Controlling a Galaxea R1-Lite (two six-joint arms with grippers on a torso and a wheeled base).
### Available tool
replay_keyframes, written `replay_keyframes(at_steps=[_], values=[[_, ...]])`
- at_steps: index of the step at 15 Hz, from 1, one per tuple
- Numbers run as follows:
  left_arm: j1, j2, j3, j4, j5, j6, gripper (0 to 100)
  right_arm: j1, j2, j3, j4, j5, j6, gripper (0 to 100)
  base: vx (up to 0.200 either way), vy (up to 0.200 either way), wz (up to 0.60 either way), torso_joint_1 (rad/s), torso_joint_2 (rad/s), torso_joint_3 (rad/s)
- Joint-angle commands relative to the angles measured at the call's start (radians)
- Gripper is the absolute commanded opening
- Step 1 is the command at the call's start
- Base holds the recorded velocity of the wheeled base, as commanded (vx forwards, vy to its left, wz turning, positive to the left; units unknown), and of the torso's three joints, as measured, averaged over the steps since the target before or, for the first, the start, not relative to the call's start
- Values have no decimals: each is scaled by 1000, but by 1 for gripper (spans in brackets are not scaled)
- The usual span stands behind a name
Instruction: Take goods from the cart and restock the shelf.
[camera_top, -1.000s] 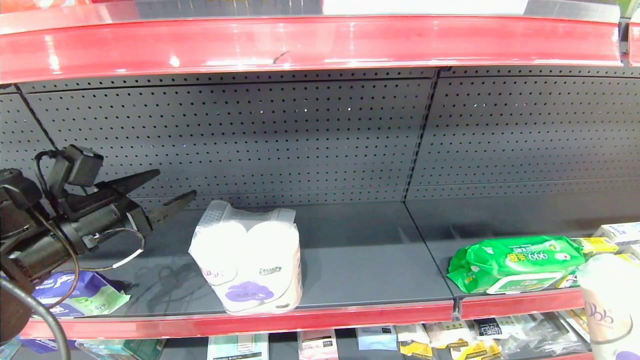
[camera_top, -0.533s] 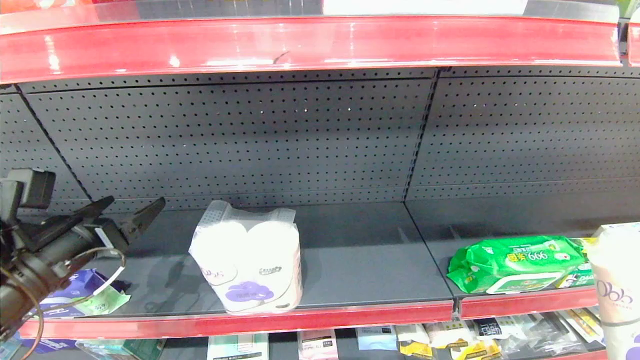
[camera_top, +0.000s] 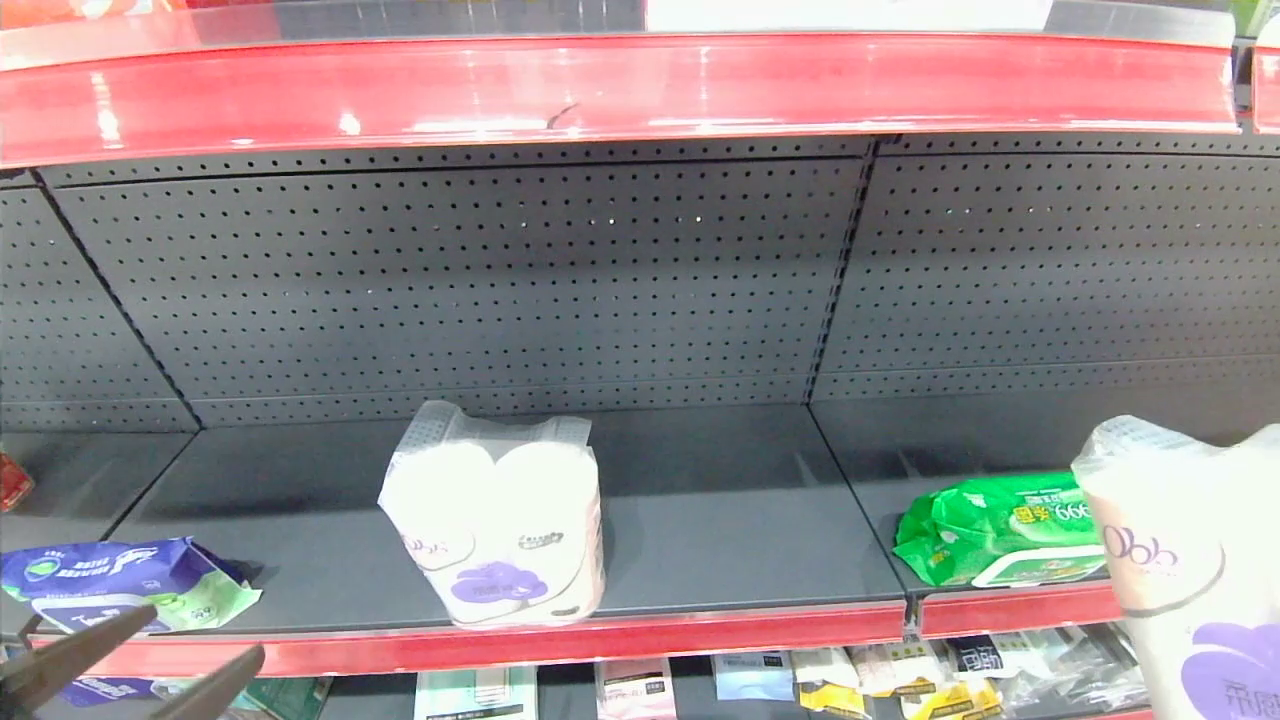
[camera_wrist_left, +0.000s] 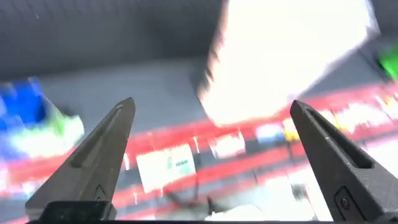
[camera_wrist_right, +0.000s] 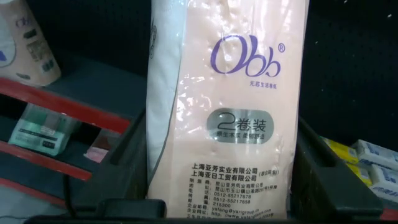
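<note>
The placing step appears to be in hand: the right gripper (camera_wrist_right: 224, 155) is clamping a toilet-paper pack (camera_top: 1190, 570), its fingers pressing the wrapper's two sides while the pack is standing upright between them. In the head view this toilet-paper pack is hanging at about four o'clock, in front of the shelf (camera_top: 700, 520) edge and partly covering the green wipes (camera_top: 990, 525) lying on the board. A second pack (camera_top: 495, 520) is already sitting on the shelf near six o'clock, close to the red front lip, with bare board stretching from its three o'clock side to the wipes. The next move is probably calling for lifting the toilet-paper pack over the lip, setting it down upright in that gap, and only then letting go. The left gripper (camera_top: 207, 630) is hanging at seven o'clock, just below the shelf edge, spread wide and gripping nothing, near a blue packet (camera_top: 120, 590).
</note>
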Motion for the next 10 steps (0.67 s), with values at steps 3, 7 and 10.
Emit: replay_keyframes(at_steps=[3, 7, 10], values=[[-148, -600, -190, 636, 6, 92, 100, 1, 127, 2, -51, 5, 96, 0, 0, 0, 0, 0, 0, 0], [-108, -631, -121, 608, 346, 112, 100, 1, 162, 2, -65, 29, 103, 0, 0, 0, 0, 0, 0, 0], [-108, -631, -29, 509, 431, 109, 100, 1, 211, 4, -70, 29, 95, 0, 0, 0, 0, 0, 0, 0]])
